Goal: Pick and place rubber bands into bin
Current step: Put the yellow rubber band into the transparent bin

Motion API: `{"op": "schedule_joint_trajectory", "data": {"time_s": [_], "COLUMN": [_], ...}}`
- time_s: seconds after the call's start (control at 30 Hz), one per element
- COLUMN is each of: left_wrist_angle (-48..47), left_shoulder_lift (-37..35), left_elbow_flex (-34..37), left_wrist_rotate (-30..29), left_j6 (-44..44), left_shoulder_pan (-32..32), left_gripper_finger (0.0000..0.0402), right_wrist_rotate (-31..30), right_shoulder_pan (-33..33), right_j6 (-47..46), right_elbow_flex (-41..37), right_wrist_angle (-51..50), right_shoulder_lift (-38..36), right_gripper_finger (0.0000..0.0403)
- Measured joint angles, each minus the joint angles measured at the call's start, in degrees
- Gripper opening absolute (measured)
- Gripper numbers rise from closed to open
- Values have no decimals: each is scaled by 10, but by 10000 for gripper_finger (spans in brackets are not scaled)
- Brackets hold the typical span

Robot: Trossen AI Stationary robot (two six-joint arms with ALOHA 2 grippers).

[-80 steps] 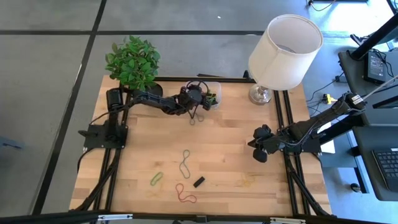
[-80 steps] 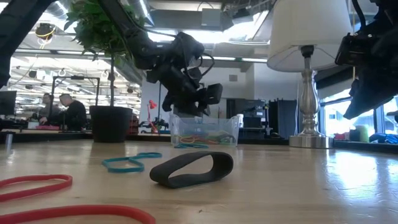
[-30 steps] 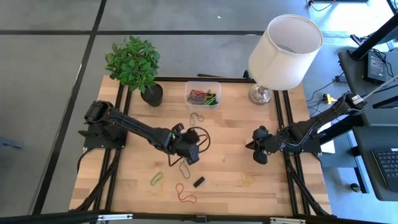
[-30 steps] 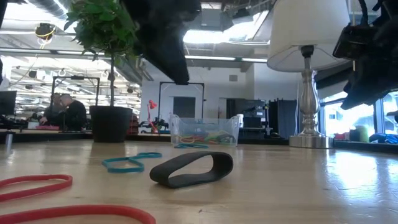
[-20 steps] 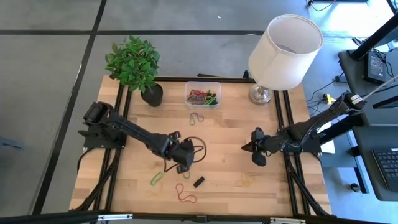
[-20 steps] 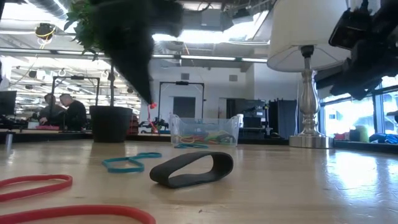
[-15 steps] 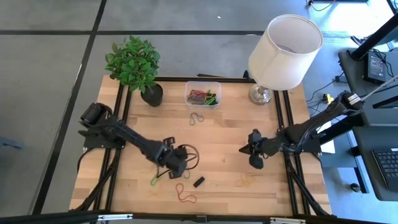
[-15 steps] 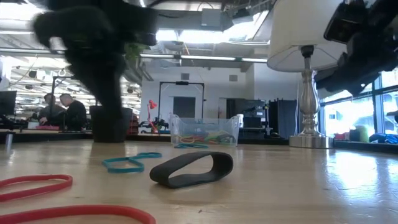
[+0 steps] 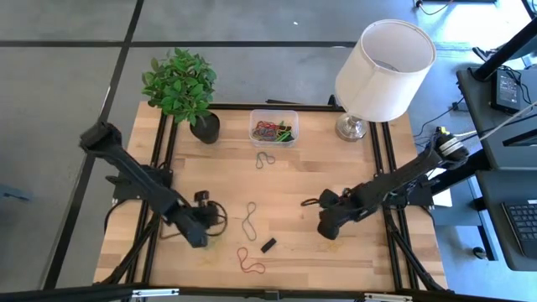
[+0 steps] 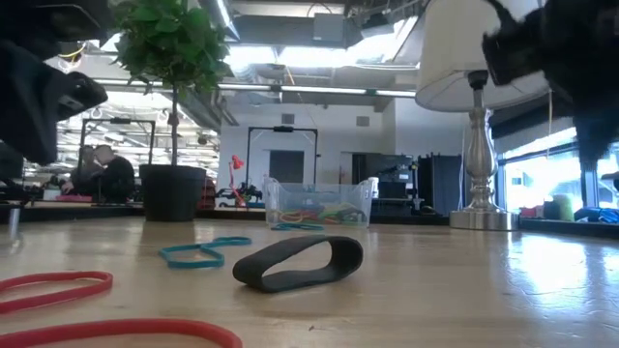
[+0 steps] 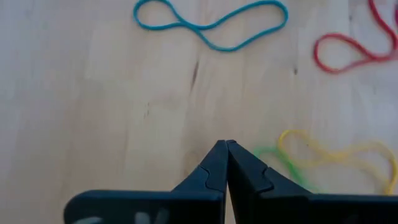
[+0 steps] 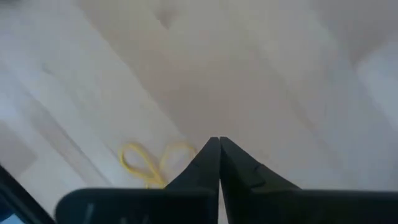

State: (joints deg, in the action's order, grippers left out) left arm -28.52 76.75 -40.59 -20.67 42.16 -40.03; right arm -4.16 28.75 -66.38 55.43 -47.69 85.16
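The clear bin stands at the table's far edge with several coloured rubber bands inside. Loose bands lie flat on the wood: a blue one, a red one, a yellow-green one, a black one, a yellow one, and one near the bin. My left gripper is shut and empty over bare wood at the near left, just beside the yellow-green band. My right gripper is shut and empty above the table, close to the yellow band.
A potted plant stands at the far left corner. A lamp stands at the far right corner. Black rails run along both table sides. Bare wood lies in the table's middle.
My left gripper has swung from by the clear bin toward the table's left and near edges, sinking a little. My right gripper has gone toward the table's left and near edges and has tipped to point more steeply down. No band has moved.
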Motion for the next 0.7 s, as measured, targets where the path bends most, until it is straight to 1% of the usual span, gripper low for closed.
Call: {"op": "schedule_joint_trajectory", "data": {"time_s": [0.07, 0.17, 0.27, 0.33, 0.4, 0.5, 0.63, 0.7], "left_wrist_angle": [22, 64, 112, 138, 147, 151, 152, 151], "left_shoulder_lift": [-43, -101, -144, -164, -174, -182, -181, -180], "left_elbow_flex": [36, 88, 130, 150, 158, 158, 158, 158], "left_wrist_rotate": [3, 27, 64, 99, 130, 148, 148, 148], "left_j6": [-27, -69, -109, -127, -154, -187, -226, -229], "left_shoulder_pan": [-4, 2, 19, 29, 40, 49, 57, 60], "left_gripper_finger": [2, 2, 2, 2, 2, 2, 2, 2], "right_wrist_rotate": [30, 62, 93, 103, 104, 103, 103, 105], "right_shoulder_pan": [3, 11, 24, 35, 46, 52, 53, 53], "right_j6": [-51, -104, -165, -189, -195, -201, -201, -198], "right_elbow_flex": [18, 23, 24, 24, 24, 23, 23, 24], "right_wrist_angle": [-31, -26, -26, -25, -14, -17, -9, 9], "right_shoulder_lift": [25, 53, 81, 96, 111, 133, 161, 171], "right_gripper_finger": [15, 41, 71, 91, 107, 122, 121, 115]}}
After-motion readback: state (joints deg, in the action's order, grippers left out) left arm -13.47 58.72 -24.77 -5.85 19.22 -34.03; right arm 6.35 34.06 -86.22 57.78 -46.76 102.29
